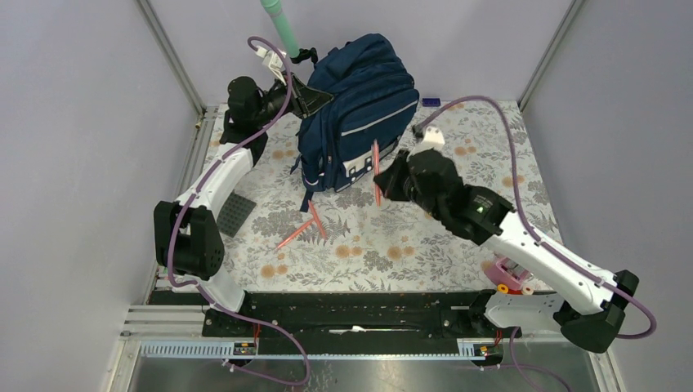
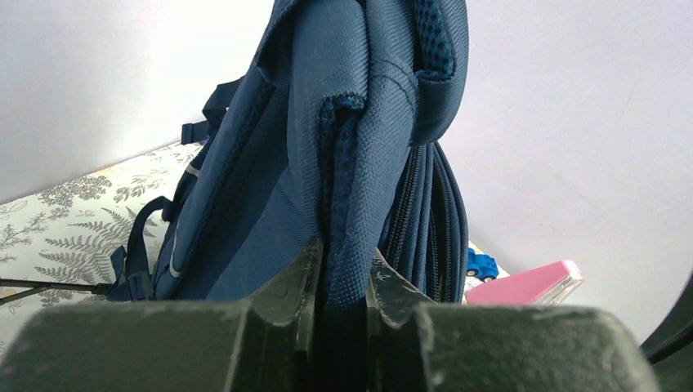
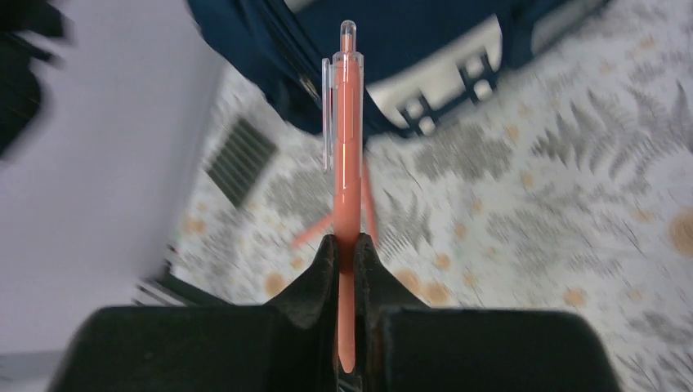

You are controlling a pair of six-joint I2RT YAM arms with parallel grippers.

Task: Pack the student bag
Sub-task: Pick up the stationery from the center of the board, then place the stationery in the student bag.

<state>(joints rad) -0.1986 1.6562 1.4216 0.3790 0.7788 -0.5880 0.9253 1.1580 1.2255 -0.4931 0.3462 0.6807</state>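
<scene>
The student bag [image 1: 359, 106], a navy backpack with pale reflective strips, stands upright at the back of the floral table. My left gripper [image 1: 315, 96] is at the bag's upper left and is shut on a padded navy fold of the student bag [image 2: 327, 163]; the left gripper [image 2: 343, 278] pinches the fabric between both fingers. My right gripper [image 1: 382, 178] hovers just in front of the bag's front pocket, shut on an orange pen [image 1: 376, 167]. In the right wrist view the orange pen [image 3: 347, 163] stands straight out of the right gripper [image 3: 346, 245], its clip end pointing toward the bag [image 3: 392, 41].
Two more orange pens [image 1: 304, 227] lie crossed on the table in front of the bag. A black grid pad [image 1: 233, 214] sits at the left. A pink book [image 2: 527, 284] and a blue toy car [image 2: 482, 265] lie to the right of the bag. A green tube [image 1: 282, 28] rises at the back.
</scene>
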